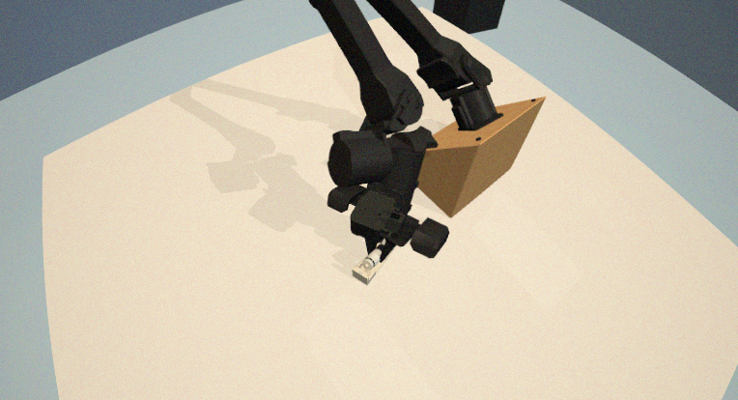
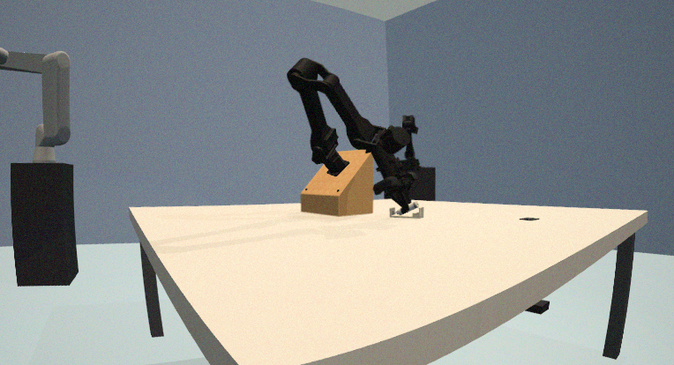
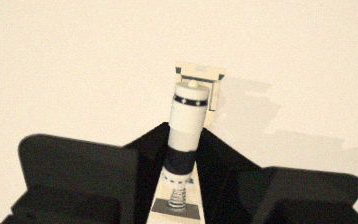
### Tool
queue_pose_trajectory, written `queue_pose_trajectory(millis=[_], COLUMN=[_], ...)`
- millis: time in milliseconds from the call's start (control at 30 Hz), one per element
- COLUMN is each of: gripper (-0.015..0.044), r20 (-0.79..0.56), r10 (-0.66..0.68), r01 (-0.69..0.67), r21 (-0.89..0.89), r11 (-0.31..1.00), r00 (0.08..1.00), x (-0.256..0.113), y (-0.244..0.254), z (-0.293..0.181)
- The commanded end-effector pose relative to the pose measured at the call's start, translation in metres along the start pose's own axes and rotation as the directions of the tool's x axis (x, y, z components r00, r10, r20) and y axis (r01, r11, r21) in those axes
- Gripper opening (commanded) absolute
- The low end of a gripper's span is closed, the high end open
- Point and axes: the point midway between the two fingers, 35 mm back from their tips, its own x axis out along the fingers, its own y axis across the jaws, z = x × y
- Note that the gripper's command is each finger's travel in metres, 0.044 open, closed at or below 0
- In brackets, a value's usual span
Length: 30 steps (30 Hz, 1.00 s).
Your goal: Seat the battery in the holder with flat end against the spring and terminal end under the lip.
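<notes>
The white battery [image 1: 369, 261] [image 2: 413, 205] [image 3: 187, 117] with dark bands is tilted over the holder [image 1: 360, 275] [image 2: 421, 212] [image 3: 211, 73]. Its terminal end is raised and points toward the lip end; in the wrist view it appears just short of the lip. Its flat end is low, by the coil spring [image 3: 178, 198]; whether they touch is unclear. In the wrist view the battery is slightly skewed to the holder. My gripper [image 1: 376, 250] [image 3: 183, 131] is shut on the battery's middle. The fingers hide part of the holder's walls and floor.
The wooden wedge block [image 1: 465, 178] [image 2: 355, 195] under the arm's base stands behind the holder in the top view. A small dark flat object [image 2: 528, 219] lies on the table to the right in the exterior view. A grey arm [image 2: 56, 99] stands on a pedestal off the table.
</notes>
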Motion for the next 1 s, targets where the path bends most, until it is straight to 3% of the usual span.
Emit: queue_pose_trajectory(millis=[0,967], gripper=[0.0058,0.0058], r20=[-0.027,-0.197], r10=[0.015,0.035], r01=[-0.015,-0.030], r21=[0.001,0.025], r11=[1.000,0.999], r00=[1.000,0.980], x=[0.0024,0.0096], y=[0.0035,0.0034], z=[-0.0012,-0.0006])
